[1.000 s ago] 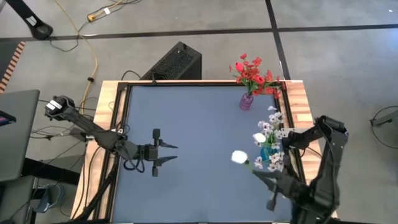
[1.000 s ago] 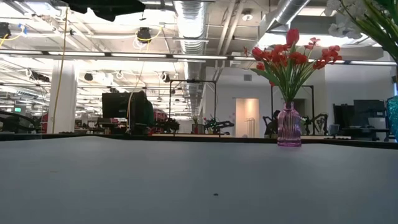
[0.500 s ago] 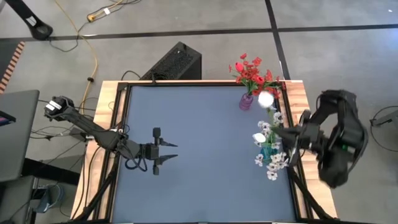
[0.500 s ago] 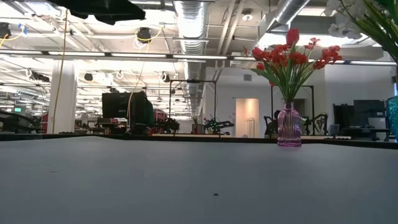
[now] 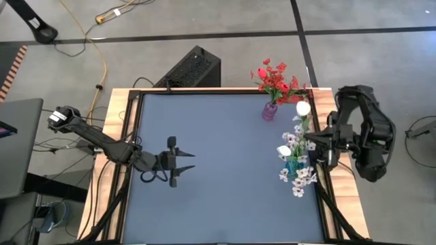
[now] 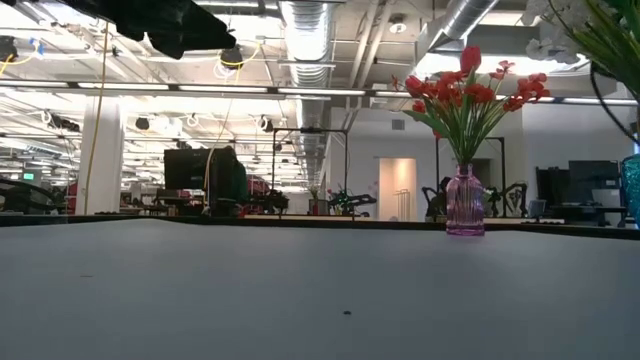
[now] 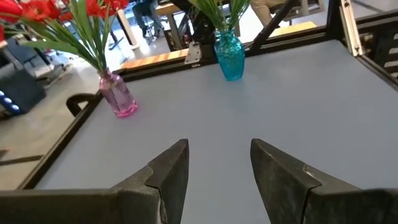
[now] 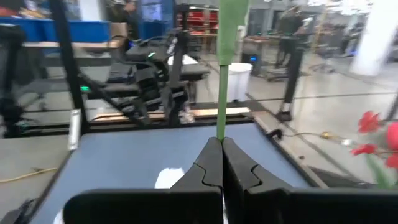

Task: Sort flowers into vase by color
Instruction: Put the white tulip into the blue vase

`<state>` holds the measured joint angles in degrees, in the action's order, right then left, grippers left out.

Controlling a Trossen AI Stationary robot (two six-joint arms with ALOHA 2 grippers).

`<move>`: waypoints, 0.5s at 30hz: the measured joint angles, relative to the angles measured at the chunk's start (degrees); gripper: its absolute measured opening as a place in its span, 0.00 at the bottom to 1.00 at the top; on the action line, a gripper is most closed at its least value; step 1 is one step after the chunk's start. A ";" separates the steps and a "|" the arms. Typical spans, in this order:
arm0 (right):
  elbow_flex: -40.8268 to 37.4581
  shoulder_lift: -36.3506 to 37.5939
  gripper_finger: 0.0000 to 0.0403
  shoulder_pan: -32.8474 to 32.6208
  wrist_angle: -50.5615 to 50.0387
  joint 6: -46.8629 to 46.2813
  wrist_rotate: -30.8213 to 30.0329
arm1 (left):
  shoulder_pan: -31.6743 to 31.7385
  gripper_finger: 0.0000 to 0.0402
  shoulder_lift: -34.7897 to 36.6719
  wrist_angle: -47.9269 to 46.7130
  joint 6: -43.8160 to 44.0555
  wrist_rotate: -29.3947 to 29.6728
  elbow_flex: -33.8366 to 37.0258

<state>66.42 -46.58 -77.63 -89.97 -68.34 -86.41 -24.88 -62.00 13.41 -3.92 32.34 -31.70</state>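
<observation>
Matt blue-grey table top (image 5: 225, 163), wooden rim (image 5: 330, 116), glossy translucent pink vase (image 6: 465, 203), teal vase (image 7: 230, 48)

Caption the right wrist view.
Right gripper shut on a white tulip's green stem, above the table.

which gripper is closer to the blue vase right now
Right. The right gripper, shut on a white tulip's stem, is next to the blue vase at the table's right edge. The left gripper hangs open over mid-table, far off.

The right gripper (image 8: 221, 155) pinches a green stem (image 8: 225, 68) — upright, above the blue table (image 8: 124, 162), red flowers (image 8: 379, 134) nearby.
</observation>
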 joint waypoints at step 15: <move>-11.32 2.40 0.05 -14.62 5.85 -0.54 -3.43 | -0.03 0.41 0.01 0.22 4.42 6.93 -0.01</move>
<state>55.10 -44.18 -92.25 -84.12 -68.88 -89.84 -24.91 -61.99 13.63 0.51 39.26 -31.70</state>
